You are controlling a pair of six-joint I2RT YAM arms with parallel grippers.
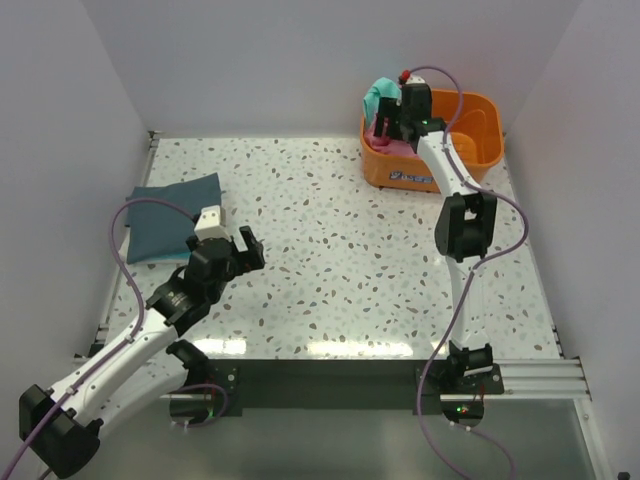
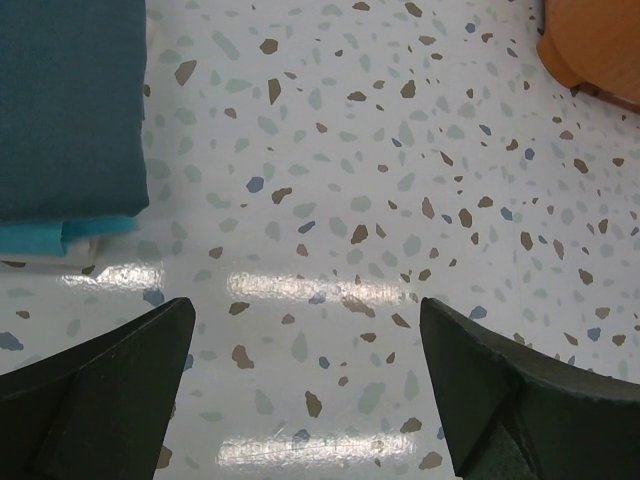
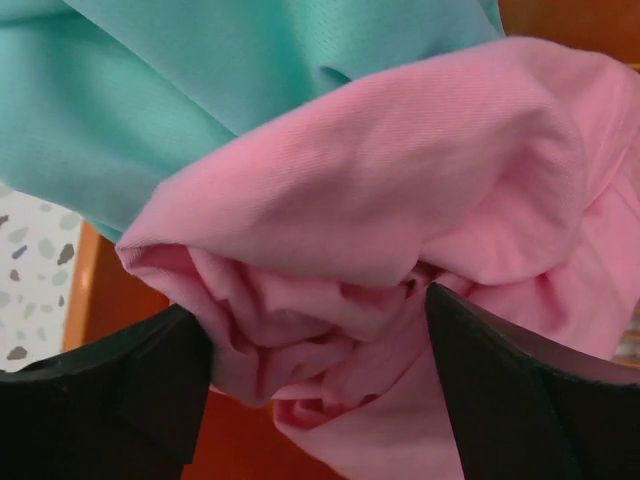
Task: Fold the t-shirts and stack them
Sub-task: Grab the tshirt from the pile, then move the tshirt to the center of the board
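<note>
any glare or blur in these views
Left wrist: two bright glare streaks on the glossy table, speckles sharp. Right wrist: pink t-shirt very close, weave visible, evenly lit, darker in its folds. Top external: soft, even light.

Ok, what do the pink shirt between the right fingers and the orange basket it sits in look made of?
The crumpled pink t-shirt looks like soft, matte knit fabric, probably cotton: a fine ribbed weave shows and it bunches in loose folds. The orange basket looks like rigid moulded plastic: smooth rounded walls with a slight sheen.
</note>
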